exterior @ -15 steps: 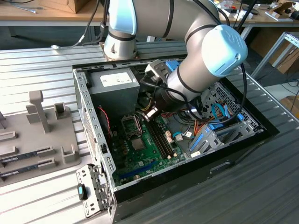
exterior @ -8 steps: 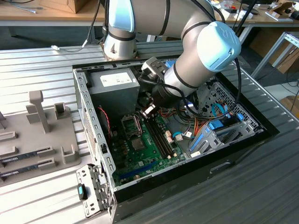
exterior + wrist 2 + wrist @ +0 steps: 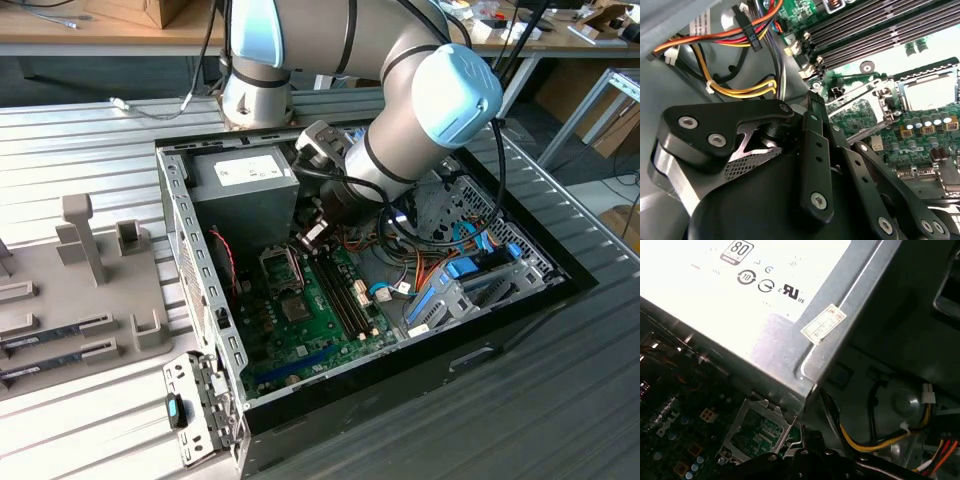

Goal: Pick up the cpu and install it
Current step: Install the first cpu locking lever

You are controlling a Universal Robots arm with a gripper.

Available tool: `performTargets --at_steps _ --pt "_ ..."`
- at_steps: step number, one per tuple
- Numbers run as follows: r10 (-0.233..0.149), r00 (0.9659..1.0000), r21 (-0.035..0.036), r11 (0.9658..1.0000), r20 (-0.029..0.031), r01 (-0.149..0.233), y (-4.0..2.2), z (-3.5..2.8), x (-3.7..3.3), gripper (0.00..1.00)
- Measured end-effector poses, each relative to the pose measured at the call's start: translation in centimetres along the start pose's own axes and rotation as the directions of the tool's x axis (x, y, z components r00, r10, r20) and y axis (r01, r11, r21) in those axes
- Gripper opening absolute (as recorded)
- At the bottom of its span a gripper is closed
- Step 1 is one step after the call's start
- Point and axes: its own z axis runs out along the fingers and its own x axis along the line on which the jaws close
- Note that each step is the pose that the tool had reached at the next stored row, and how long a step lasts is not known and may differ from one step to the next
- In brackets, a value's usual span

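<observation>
Dark gripper (image 3: 812,165) linkages are sitting closest to the lens in the second wrist view, and the pincer is pressed together. At the right of that frame, a pale silvery square, probably the cpu (image 3: 929,94), is lying in the socket (image 3: 894,95). The hinged retention frame (image 3: 860,107) is standing open just beside it. In the exterior view you are hovering near the frame's centre, over the motherboard (image 3: 300,320) inside the computer case (image 3: 190,260). Placement is looking done to me, while the retention frame is not yet closed.
</observation>
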Motion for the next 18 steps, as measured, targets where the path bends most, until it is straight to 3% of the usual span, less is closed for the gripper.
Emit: performTargets --at_steps 5,13,18 --pt "-0.001 1.0 -0.0037 1.0 0.0018 0.001 0.17 0.3 -0.38 0.11" --pt "-0.004 1.0 -0.0145 0.9999 0.0081 0.004 0.03 0.84 -0.35 0.11" --pt "-0.004 1.0 -0.0155 0.9999 0.0085 0.005 -0.01 1.16 -0.24 0.11"
